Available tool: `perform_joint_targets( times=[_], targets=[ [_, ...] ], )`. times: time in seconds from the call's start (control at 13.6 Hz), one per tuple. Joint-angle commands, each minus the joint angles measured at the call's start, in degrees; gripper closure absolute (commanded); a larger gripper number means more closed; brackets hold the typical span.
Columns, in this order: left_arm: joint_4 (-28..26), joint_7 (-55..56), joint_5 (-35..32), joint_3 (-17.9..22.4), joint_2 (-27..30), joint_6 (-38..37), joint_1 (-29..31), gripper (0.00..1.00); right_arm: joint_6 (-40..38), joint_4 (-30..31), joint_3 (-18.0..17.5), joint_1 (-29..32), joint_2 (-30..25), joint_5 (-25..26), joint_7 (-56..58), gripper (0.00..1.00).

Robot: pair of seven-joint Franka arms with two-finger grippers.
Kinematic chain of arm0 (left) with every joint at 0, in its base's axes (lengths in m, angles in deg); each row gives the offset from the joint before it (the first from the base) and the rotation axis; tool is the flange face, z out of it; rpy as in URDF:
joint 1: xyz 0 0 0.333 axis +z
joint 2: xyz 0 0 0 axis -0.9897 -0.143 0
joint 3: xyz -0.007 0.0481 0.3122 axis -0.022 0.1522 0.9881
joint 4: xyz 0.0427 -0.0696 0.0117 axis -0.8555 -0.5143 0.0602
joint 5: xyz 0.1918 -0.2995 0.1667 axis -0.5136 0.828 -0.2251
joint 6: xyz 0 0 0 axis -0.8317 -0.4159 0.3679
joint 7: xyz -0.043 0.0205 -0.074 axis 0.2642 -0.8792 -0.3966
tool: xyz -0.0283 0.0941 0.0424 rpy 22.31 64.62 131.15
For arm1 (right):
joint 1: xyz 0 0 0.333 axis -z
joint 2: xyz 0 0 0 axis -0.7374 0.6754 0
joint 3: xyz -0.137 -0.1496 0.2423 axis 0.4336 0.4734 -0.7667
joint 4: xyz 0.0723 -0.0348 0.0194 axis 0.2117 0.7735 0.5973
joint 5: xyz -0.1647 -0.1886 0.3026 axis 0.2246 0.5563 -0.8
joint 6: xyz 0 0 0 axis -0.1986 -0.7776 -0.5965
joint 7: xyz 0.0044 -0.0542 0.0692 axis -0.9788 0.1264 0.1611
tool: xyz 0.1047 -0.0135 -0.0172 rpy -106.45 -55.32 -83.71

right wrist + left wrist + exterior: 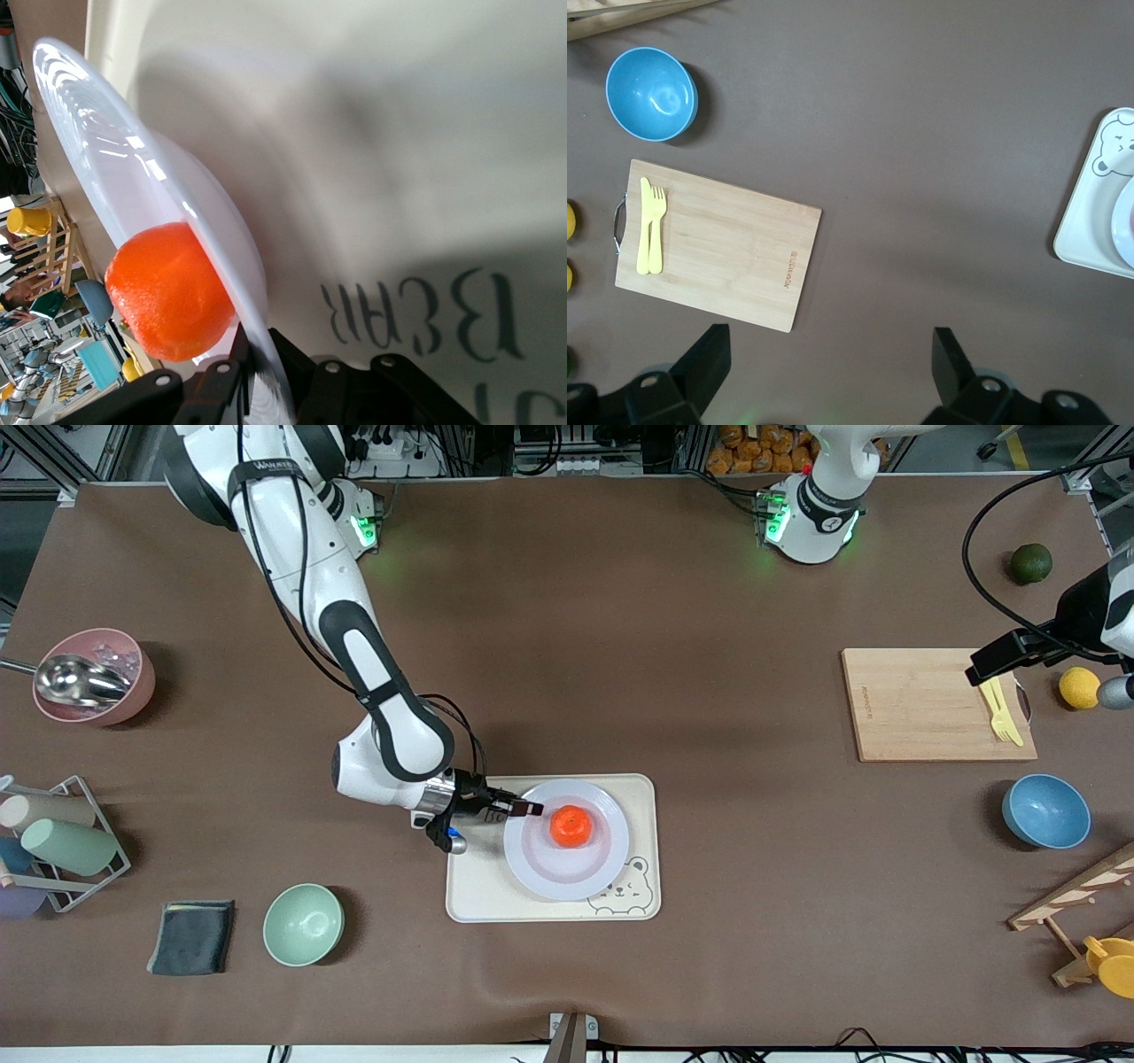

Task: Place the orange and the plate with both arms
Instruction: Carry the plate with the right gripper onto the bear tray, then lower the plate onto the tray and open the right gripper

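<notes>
The orange (571,825) sits in the well of the pale plate (567,859), which is over the cream bear-print tray (554,903) in the middle of the table. My right gripper (524,808) is shut on the plate's rim at the edge toward the right arm's end. In the right wrist view the rim (133,177) runs between the fingers (213,376), with the orange (168,292) beside them and the tray (399,133) under the plate. My left gripper (997,664) is up over the cutting board's end, open and empty (828,359).
A wooden cutting board (921,704) holds a yellow fork and knife (1003,710). A lemon (1078,687), a dark green fruit (1030,563) and a blue bowl (1045,810) lie near it. A green bowl (303,924), grey cloth (190,937) and pink bowl (133,691) are toward the right arm's end.
</notes>
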Motion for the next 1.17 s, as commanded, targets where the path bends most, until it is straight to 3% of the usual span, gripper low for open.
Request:
perform_joint_targets(
  times=[0.0,0.07,0.88,1.1],
  targets=[
    [-0.58,-1.37,1.09,0.35,1.13,-0.61,0.40,0.00,-0.33,-1.97,-0.11,0.58,1.30,1.11,1.60,0.26],
    [-0.58,-1.37,1.09,0.35,1.22,-0.61,0.84,0.00,-0.24,-1.97,-0.11,0.41,1.30,1.11,1.86,0.00],
    [-0.58,-1.46,1.09,0.26,1.22,-0.61,1.02,0.00,-0.94,-0.04,1.91,0.41,-2.21,2.34,1.51,0.00],
    [-0.58,-1.46,1.09,0.26,1.31,-0.61,1.02,0.00,-0.94,2.33,2.09,0.76,-5.37,5.58,1.42,0.00]
  ],
)
